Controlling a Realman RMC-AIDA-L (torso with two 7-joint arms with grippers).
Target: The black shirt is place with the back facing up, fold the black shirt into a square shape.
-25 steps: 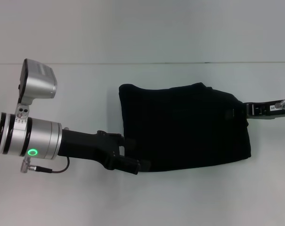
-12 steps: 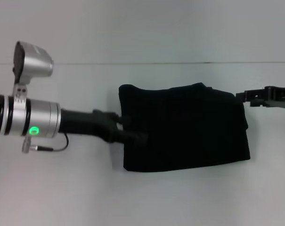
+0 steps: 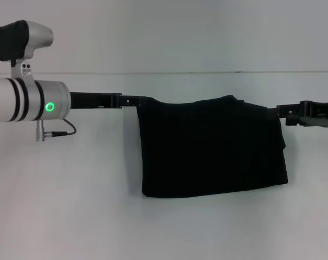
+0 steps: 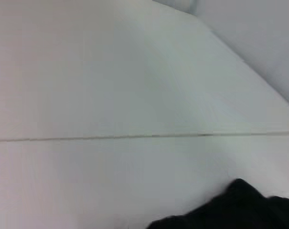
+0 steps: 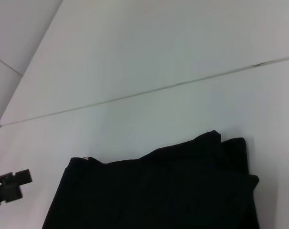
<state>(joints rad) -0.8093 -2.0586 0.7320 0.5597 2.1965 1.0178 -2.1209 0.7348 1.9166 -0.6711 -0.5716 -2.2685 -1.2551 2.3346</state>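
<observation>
The black shirt [image 3: 212, 146] lies folded into a rough rectangle on the white table [image 3: 71, 206], its far edge slightly bunched. My left gripper [image 3: 137, 101] reaches in from the left and ends at the shirt's far left corner. My right gripper [image 3: 281, 112] comes in from the right and ends at the shirt's far right corner. The right wrist view shows the shirt [image 5: 158, 191] from its near side, with the left gripper's tip [image 5: 10, 186] beside it. Only a corner of the shirt [image 4: 240, 210] shows in the left wrist view.
The silver left forearm with a green light [image 3: 50, 106] and a dangling cable [image 3: 66, 129] hangs over the table's left side. A thin seam [image 3: 207, 72] crosses the table behind the shirt. White tabletop surrounds the shirt on all sides.
My left arm has swung from the shirt's near left edge up to its far left corner. My right gripper has moved slightly toward the table's far side. The shirt's outline stays the same.
</observation>
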